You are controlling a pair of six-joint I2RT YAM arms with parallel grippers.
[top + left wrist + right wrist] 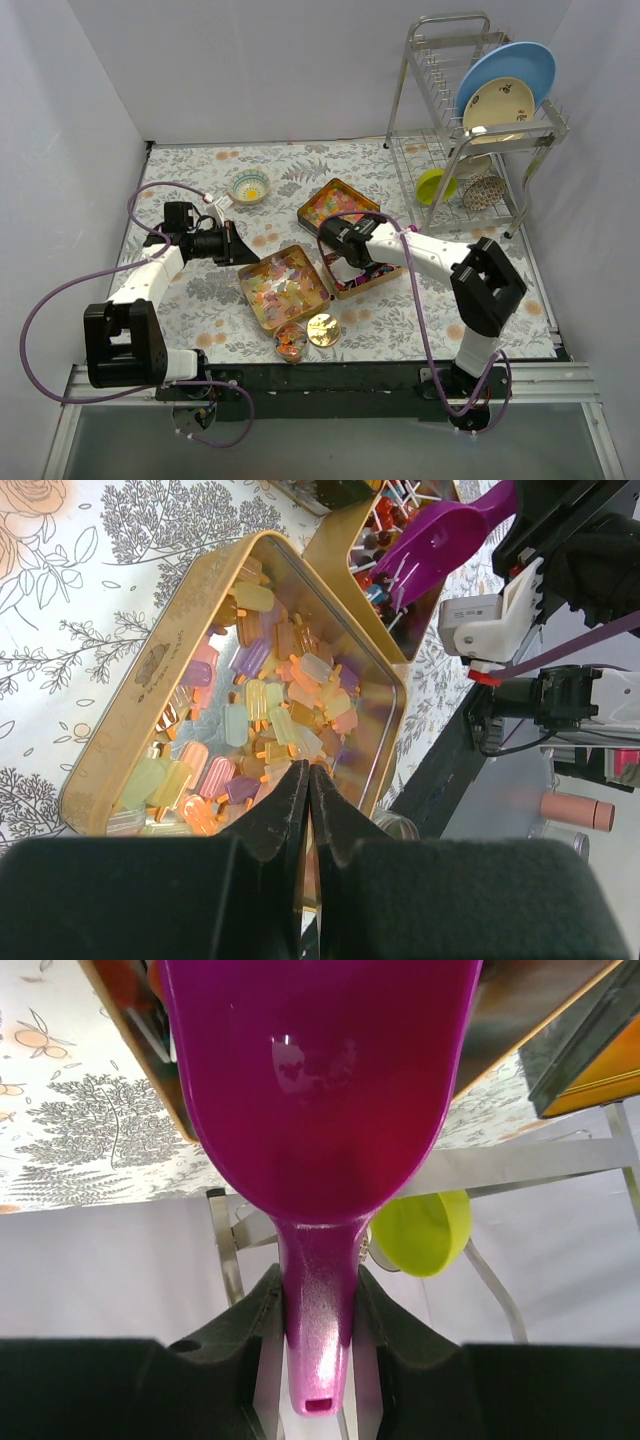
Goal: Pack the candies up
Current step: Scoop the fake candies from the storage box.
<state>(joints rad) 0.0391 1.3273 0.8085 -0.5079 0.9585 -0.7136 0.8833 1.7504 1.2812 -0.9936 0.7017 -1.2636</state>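
Many candies (pixel 265 715) lying in a gold tin (pixel 165 645) just beyond the left gripper (pixel 308 780) (pinching together on nothing), right gripper (pixel 318 1305) clamping a magenta scoop (pixel 320 1080), that grip showing only in the right wrist view.

Mid-counter stand three tins, candies (pixel 285 285) in each: a central tin (pixel 252 303), a rear tin (pixel 306 211) behind it to the right, and a right tin (pixel 365 285) beside it, with a scoop (pixel 430 555) over it. Near the front edge, a jar (pixel 291 342) sits left of a lid (pixel 323 329). A bowl (pixel 250 185) sits back left. A rack (pixel 440 130) holding plates (pixel 505 80) fills the back right corner.

No legible text (tin emblem (pixel 152 664) unreadable).
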